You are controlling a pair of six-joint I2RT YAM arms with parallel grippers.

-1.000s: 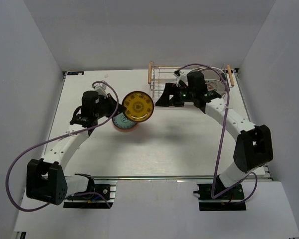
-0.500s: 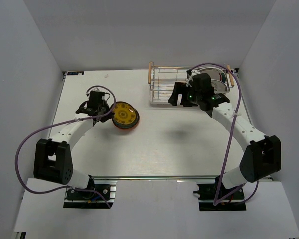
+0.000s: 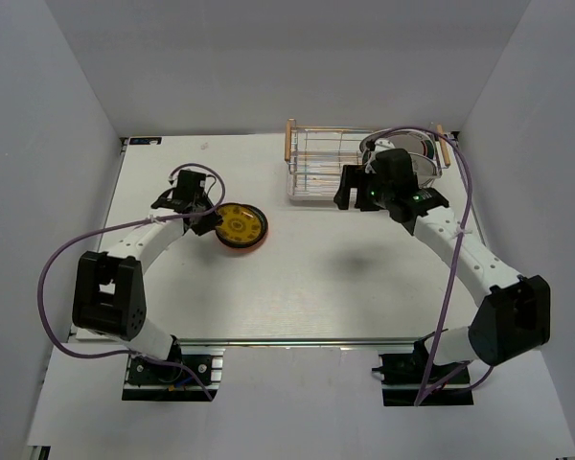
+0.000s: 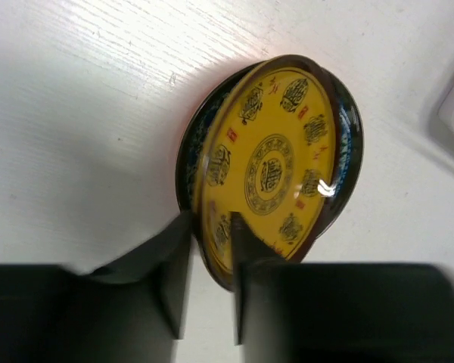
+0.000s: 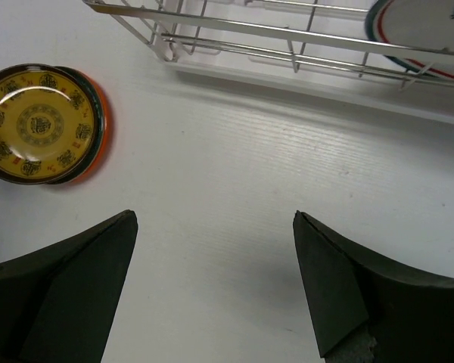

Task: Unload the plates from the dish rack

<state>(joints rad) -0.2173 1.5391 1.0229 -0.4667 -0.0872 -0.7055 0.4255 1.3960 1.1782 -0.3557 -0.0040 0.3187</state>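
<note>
Near-left: the left gripper sits at the edge of a round yellow patterned plate, glossy ceramic w/ a dark rim & a ring of dark medallions round a centre one. Its two black fingers straddle that rim w/ hardly any gap. Can't tell if they're pinching it or slack.

The plate lies face up on top of a dark plate w/ a bluish edge. Under both is a round orange-red plate. The stack rests on the white, grainy table, left of centre. All are round, so no long axis, faces up.

Farther & to the right, the right gripper hangs over bare tabletop just on the near side of the rack. Its jaws are spread wide w/ nothing betw. them.

Far right is the rectangular silver wire rack, long axis left-right. Light wooden handle bars run near-far at each end. Its left part shows only bare wires. The right end holds a large white plate w/ red & green rim lines, seemingly up on edge. The rest there is partly hidden by the arm.
</note>
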